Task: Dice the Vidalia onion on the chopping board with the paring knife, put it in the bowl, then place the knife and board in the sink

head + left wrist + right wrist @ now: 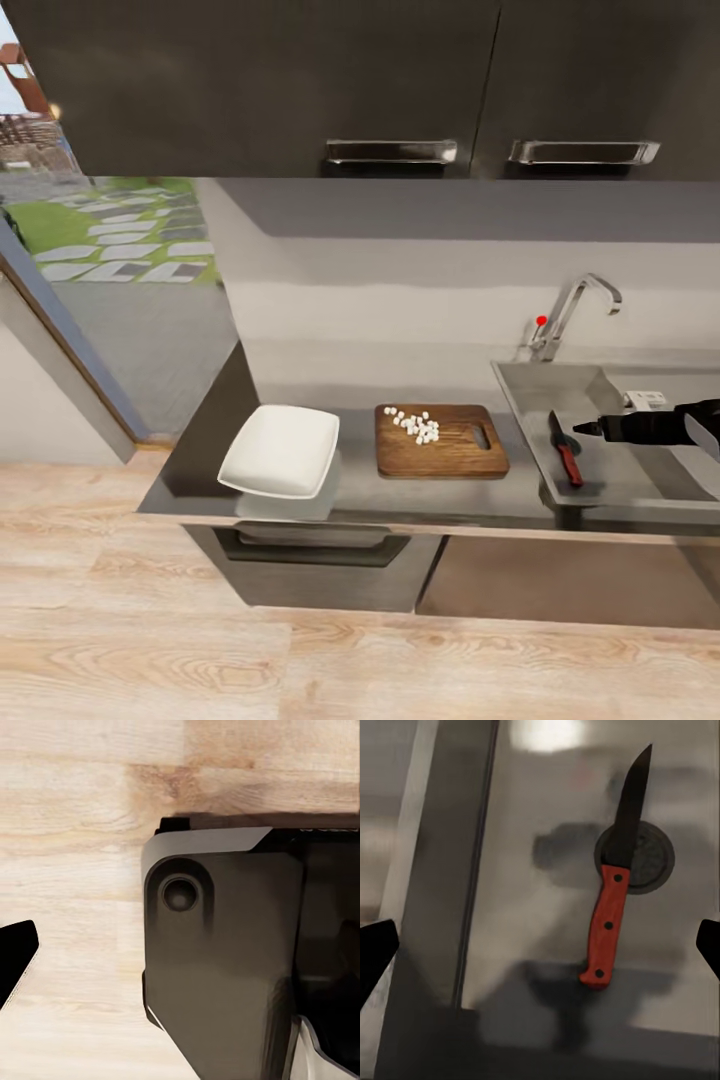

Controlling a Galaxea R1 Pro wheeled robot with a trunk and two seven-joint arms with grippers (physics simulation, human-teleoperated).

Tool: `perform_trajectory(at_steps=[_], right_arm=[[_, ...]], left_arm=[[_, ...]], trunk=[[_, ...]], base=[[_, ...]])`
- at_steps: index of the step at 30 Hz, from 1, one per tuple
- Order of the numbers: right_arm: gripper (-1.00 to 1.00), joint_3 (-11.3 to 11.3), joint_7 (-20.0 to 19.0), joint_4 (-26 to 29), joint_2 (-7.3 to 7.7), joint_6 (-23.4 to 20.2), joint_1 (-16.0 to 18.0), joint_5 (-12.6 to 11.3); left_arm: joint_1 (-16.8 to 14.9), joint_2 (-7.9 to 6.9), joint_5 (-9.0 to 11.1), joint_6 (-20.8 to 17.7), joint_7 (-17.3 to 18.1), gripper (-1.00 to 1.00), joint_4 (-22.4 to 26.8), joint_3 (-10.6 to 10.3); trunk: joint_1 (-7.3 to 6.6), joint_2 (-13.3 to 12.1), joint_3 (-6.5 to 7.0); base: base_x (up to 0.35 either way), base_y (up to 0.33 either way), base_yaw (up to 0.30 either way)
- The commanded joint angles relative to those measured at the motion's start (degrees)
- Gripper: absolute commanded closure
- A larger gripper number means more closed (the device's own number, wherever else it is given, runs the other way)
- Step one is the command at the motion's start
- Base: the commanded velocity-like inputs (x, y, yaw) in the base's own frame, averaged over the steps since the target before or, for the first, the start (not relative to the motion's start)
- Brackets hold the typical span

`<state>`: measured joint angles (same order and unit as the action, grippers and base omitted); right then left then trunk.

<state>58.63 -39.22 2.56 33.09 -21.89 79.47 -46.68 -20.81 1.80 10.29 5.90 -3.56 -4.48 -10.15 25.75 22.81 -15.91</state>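
Note:
The paring knife [565, 452] lies free in the sink [520, 395], its red handle [606, 934] on the basin floor and its dark blade over the round drain [649, 862]. My right gripper [585, 428] hovers open just above it, fingers spread wide on either side [544, 949]. The chopping board [450, 455] rests on the grey countertop [355, 490] left of the sink, with diced onion [418, 424] in a pale heap on it. The white bowl [282, 450] stands empty left of the board. Of my left hand, one black fingertip [16, 958] shows over the wooden floor, holding nothing.
The chrome tap [575, 305] rises behind the sink. Dark upper cabinets [390, 152] hang above the counter. A drawer front [315, 548] sits under the bowl. A doorway [110, 260] opens to a garden at the left. My own dark body [225, 967] shows beside the left hand.

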Motion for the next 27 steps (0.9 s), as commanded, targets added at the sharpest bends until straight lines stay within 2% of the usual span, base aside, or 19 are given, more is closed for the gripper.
perform_trajectory(at_steps=[1, 6, 19, 25, 27], right_arm=[[-1.00, 0.43, -0.24, 0.07, 0.17, -0.44, 0.07, -0.60], [-1.00, 0.43, -0.43, 0.08, 0.29, -0.44, 0.07, -0.60], [-1.00, 0.26, -0.40, 0.11, 0.20, -0.29, 0.07, -0.63], [-1.00, 0.28, 0.58, 0.37, 0.04, 5.30, 0.07, -0.57], [-1.00, 0.32, 3.48, 2.42, -0.32, 5.66, 0.07, -0.59]], left_arm=[[-0.11, 0.05, 0.52, 0.42, -0.05, -1.00, -0.27, -0.49], [-0.11, 0.05, 0.52, 0.43, -0.05, -1.00, -0.27, -0.49], [-0.11, 0.05, 0.52, 0.43, -0.05, -1.00, -0.27, -0.49], [-0.11, 0.10, 0.52, 0.38, -0.05, -1.00, -0.27, -0.49], [-0.11, 0.12, 0.51, 0.41, -0.05, -1.00, -0.27, -0.49]], trunk=[[0.04, 0.11, -0.02], [0.04, 0.11, 0.42], [0.04, 0.11, 1.45], [0.04, 0.11, 1.48], [0.04, 0.11, 1.49]], base=[[0.000, 0.275, 0.000], [0.000, 0.215, 0.000], [0.000, 0.012, 0.000], [0.000, 0.000, 0.000], [0.000, 0.000, 0.000]])
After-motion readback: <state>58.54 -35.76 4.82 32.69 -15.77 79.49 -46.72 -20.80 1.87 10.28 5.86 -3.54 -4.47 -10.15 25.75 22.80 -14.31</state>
